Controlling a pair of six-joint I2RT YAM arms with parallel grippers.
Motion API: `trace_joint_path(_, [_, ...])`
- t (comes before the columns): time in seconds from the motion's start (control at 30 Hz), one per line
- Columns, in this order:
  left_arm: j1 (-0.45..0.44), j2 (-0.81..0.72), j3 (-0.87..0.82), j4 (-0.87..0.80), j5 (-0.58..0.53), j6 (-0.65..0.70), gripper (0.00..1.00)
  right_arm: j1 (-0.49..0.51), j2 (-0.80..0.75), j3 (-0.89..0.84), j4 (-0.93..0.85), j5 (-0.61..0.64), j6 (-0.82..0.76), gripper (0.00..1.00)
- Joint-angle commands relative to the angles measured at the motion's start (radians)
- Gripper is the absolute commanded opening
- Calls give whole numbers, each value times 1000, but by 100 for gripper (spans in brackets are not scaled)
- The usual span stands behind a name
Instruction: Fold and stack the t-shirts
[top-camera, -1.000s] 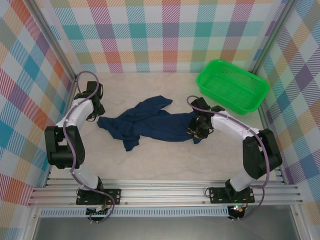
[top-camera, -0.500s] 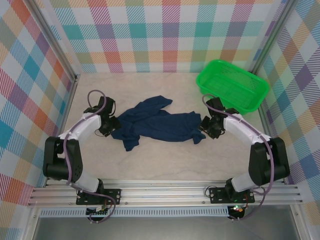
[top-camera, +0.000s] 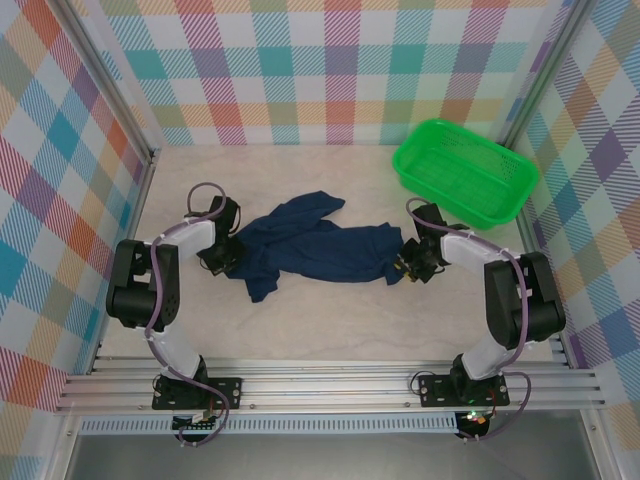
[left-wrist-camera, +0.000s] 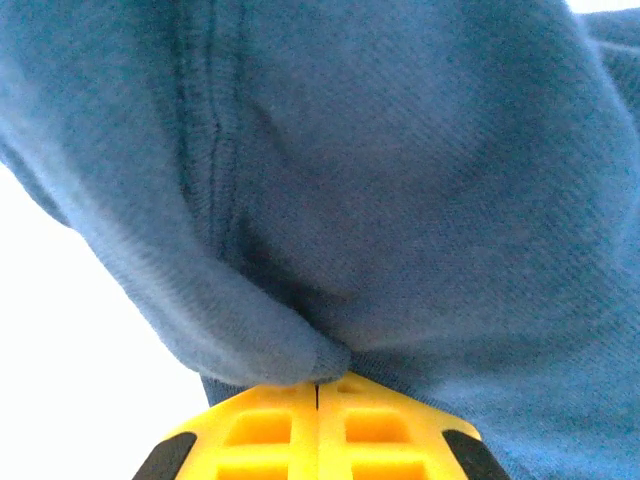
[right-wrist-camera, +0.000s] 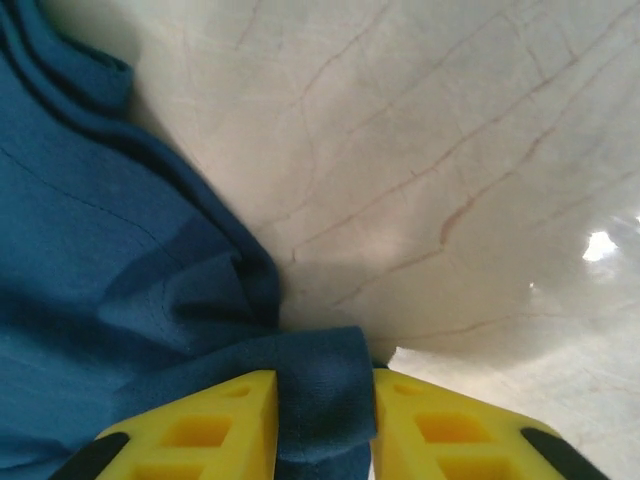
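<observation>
No text, label or number can be read anywhere.

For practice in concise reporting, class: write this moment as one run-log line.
t-shirt: crumpled on table, unfolded | left fingers: shut on its left end | right fingers: pinching a fold at its right end

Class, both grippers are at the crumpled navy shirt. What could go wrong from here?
1. The left gripper is shut right at the edge of the t-shirt; it may hold little cloth and slip when lifted.
2. The right gripper pinches a bunched fold, so layers may rise together and the shirt stay crumpled.
</observation>
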Motion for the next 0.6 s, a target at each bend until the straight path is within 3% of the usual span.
trace_joint_path(0.0, [-8, -21, 6, 1, -51, 19, 0, -4, -7, -14, 60, 2, 58, 10])
trace_joint_path(0.07, [-7, -44, 4, -5, -65, 26, 0, -4, -28, 9, 37, 40, 32, 0])
trace_joint_path(0.37, [-4, -181, 42, -91, -122, 74, 0, -4, -185, 262, -167, 143, -205, 0])
trace_joint_path(0.57, [-2, -274, -4, -128, -138, 78, 0, -3, -238, 360, -366, 72, -282, 0])
